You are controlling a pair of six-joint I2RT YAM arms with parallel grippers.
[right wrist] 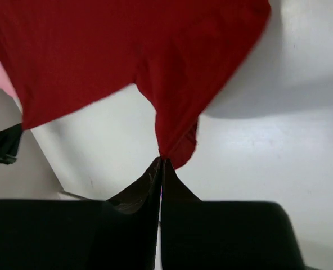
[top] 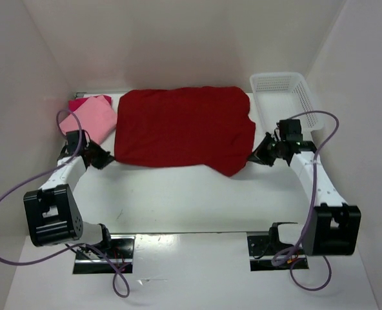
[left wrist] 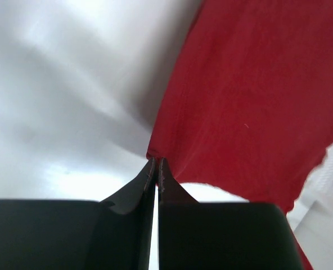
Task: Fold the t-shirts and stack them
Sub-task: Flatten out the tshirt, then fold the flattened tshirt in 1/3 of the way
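- Top external view: gripping the dark crimson t-shirt [top: 181, 126] by its two near corners, with the left fingers [top: 106, 159] at the near-left corner and the right fingers [top: 257, 157] at the near-right one, and leaving the rest spread flat on the desk [top: 191, 200] beyond both sets of tips.
- Left wrist view: pinching a small peak of crimson cloth right at the tips of the left fingers [left wrist: 151, 174], closed down to a hairline on it, with the fabric fanning away ahead and to the right of the tips.
- Right wrist view: clamping a narrow tongue of the same shirt in the right fingers [right wrist: 154, 177], pressed together with only cloth between, with the hem stretching up and leftward from the tips toward the other arm.
- Probably taking matching corners so as to be drawing the near hem evenly toward the near edge to spread the shirt out, not dragging one side askew.
- Leaving the light pink t-shirt [top: 95, 121] folded just beyond and outside the left fingers, seemingly lying over the magenta t-shirt [top: 81, 101], likely serving as the stack awaiting this one.
- Working well clear of the white basket [top: 278, 76], beyond and outside the right fingers.
- Judging the shirt as still being spread out, before the fold: needing both corners to be moving together, and risking a slip from such thin pinches.
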